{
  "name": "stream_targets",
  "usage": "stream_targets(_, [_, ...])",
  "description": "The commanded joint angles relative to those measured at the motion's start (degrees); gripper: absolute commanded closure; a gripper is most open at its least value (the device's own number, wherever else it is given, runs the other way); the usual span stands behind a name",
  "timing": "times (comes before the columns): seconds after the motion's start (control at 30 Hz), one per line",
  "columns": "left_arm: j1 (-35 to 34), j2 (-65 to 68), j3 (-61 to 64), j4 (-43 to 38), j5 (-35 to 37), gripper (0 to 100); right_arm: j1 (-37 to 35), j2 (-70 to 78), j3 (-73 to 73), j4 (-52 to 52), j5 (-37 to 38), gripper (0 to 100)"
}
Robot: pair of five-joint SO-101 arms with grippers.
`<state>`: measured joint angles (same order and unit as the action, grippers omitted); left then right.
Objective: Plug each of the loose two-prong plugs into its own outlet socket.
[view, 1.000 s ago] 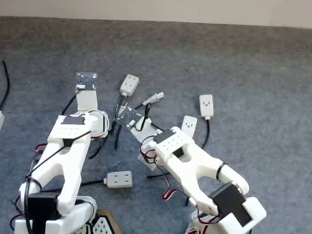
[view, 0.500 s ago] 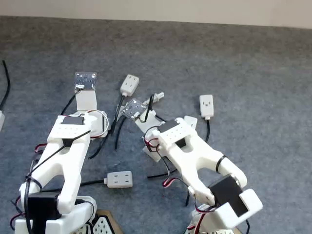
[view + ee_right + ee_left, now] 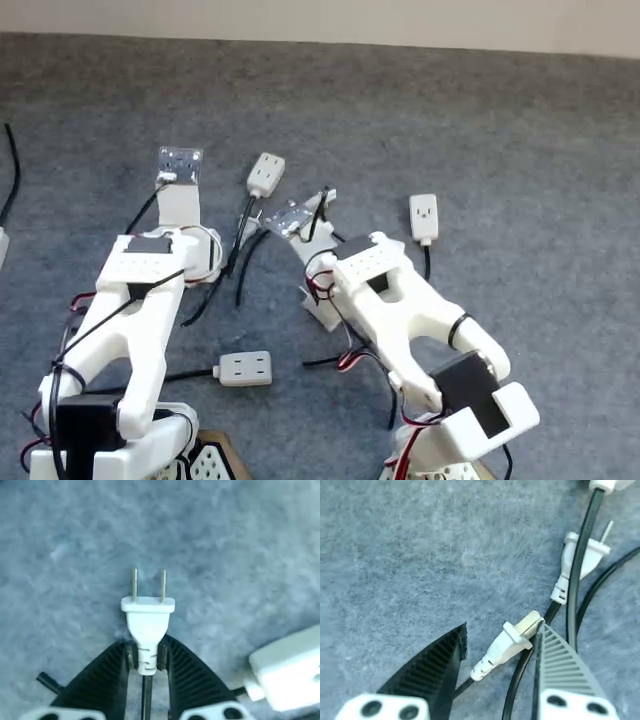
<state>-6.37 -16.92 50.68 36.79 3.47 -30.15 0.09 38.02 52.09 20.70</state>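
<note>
Your right claw (image 3: 146, 652) is clamped on a white 2-prong plug (image 3: 147, 614). Its black fingers (image 3: 112, 675) pinch the ribbed neck where the cord leaves, and the 2 prongs point straight away from the wrist over the grey carpet (image 3: 225, 540). Whether the plug rests on the carpet or hangs just above it, you cannot tell. A white outlet block (image 3: 287, 672) lies close beside that claw, apart from the plug and not lined up with the prongs. From the high camera the held plug (image 3: 323, 197) is hidden under the right arm. The near outlet (image 3: 245, 368) lies well back between the 2 arm bases. Your left claw (image 3: 502, 630) stands open, with its black finger (image 3: 440, 665) and its pale grey finger (image 3: 562, 665) on either side of the loose plug (image 3: 506, 645). That plug lies flat on the carpet with its head close against the grey finger. Farther out lies the outer plug (image 3: 584, 555), prongs showing, with a black cable (image 3: 577, 585) running across it.
</note>
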Motion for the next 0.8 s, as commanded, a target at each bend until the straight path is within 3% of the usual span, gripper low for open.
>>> stream_targets(0.0, [-0.04,-0.92,-8.57,9.67,-2.29,76,1.63,-8.48,1.71,-3.65,-4.04,99.3])
stream_targets(0.23, [0.66,-0.92,-19.38,23.12,-12.22,65,-6.81,-36.7,20.44,-16.13,-4.04,99.3])
stream_targets(0.43, [1.1,-1.01,-30.73,30.86,-18.29,62,-17.98,-59.38,30.55,-14.99,-5.71,99.3])
stream_targets(0.57, [1.19,-1.01,-33.89,32.26,-19.34,61,-22.46,-67.21,33.19,-11.3,-8.53,99.3])
stream_targets(0.77, [5.41,-4.97,-31.69,32.18,-19.43,61,-23.08,-68.0,34.15,-10.59,-9.76,99.3])
